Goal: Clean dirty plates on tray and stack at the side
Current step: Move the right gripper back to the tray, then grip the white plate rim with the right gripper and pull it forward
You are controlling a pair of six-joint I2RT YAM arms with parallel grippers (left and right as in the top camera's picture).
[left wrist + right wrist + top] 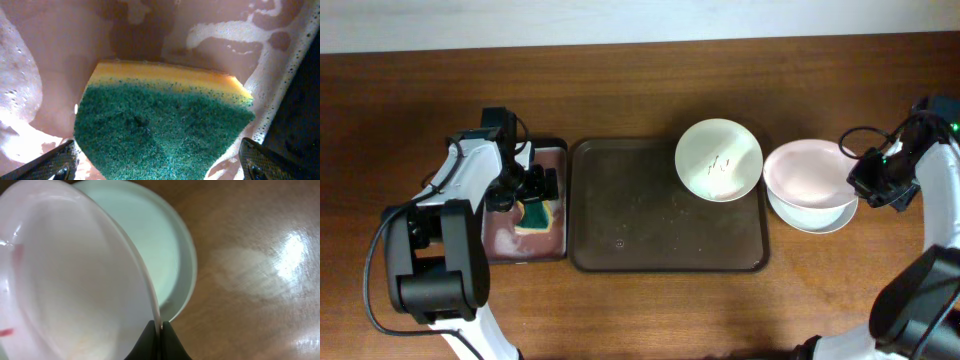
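Note:
A white plate [718,158] with thin red-brown smears sits on the dark brown tray [640,235], at its far right corner. My right gripper [860,186] is shut on the rim of a second white plate [807,170] and holds it tilted over a third plate [820,218] on the table right of the tray. In the right wrist view the jaws [159,330] pinch the held plate's [65,280] rim above the lower plate [155,240]. My left gripper [532,190] is open around a green and yellow sponge [160,125] in the small tray.
The small narrow black tray [558,150] with a reddish, soapy wet inside [60,45] stands left of the brown tray. The sponge also shows in the overhead view [537,214]. Bare wood table [640,90] lies beyond and around both trays.

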